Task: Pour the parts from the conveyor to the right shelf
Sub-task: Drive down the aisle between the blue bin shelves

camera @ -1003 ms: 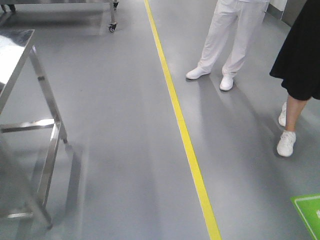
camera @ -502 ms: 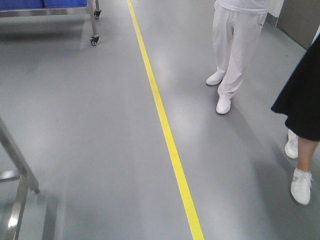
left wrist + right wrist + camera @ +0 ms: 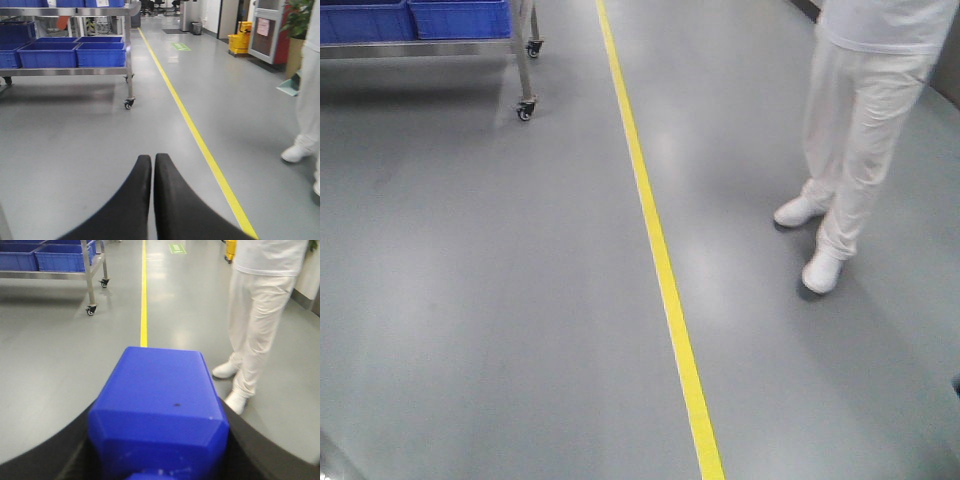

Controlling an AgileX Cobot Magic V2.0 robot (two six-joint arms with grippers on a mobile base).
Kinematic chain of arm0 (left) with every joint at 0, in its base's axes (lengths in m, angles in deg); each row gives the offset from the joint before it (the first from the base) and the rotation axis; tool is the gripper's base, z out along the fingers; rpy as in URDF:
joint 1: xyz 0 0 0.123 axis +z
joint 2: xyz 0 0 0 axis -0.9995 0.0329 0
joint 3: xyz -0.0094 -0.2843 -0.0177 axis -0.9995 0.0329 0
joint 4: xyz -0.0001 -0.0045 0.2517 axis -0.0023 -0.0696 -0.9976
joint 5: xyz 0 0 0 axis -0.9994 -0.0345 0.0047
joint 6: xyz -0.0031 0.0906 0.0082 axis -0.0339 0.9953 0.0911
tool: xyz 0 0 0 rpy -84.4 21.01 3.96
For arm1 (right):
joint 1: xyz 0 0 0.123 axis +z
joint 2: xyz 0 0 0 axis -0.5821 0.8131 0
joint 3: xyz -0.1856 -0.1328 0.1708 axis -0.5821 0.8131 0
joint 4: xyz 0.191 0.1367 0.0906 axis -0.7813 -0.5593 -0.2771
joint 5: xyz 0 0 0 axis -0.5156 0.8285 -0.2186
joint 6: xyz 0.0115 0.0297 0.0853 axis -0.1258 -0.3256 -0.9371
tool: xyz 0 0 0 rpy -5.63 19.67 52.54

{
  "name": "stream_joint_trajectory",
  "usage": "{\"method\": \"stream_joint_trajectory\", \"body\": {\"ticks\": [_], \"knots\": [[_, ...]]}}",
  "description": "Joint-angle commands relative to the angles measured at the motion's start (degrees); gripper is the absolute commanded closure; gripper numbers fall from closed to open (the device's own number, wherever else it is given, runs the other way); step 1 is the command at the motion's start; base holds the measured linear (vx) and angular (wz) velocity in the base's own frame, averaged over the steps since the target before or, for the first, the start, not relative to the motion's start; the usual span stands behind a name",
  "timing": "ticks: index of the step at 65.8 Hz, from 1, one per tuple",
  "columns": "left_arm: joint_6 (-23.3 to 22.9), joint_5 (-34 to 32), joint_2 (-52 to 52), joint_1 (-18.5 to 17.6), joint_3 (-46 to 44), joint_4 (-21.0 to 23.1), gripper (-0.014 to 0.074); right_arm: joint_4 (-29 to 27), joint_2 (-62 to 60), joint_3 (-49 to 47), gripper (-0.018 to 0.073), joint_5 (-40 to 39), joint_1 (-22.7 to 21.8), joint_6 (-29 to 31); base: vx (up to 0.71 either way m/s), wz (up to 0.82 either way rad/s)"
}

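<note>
Your right gripper (image 3: pixel 160 442) clamped the block (image 3: pixel 159 405), long axis forward; only the left wrist view showed your left gripper (image 3: pixel 152 161) pressed together.

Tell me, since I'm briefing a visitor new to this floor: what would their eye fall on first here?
The bright-blue block fills the right wrist view, gripped in the right claw. Next, the yellow line runs up the grey floor, with a person in white standing right of it and a wheeled steel cart holding blue bins far left.
</note>
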Motion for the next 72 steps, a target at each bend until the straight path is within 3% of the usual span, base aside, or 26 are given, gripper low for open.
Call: {"method": "stream_joint_trajectory", "body": {"ticks": [1,72], "knots": [[-0.49,-4.1,-0.79,0.16,-1.1,0.45,0.0603,0.17,1.23,-1.52,0.0564,-4.47,-0.29,0.04,0.77,0.22],[-0.49,-4.1,-0.79,0.16,-1.1,0.45,0.0603,0.04,1.23,-1.52,0.0564,-4.47,-0.29,0.04,0.75,0.16]]}}
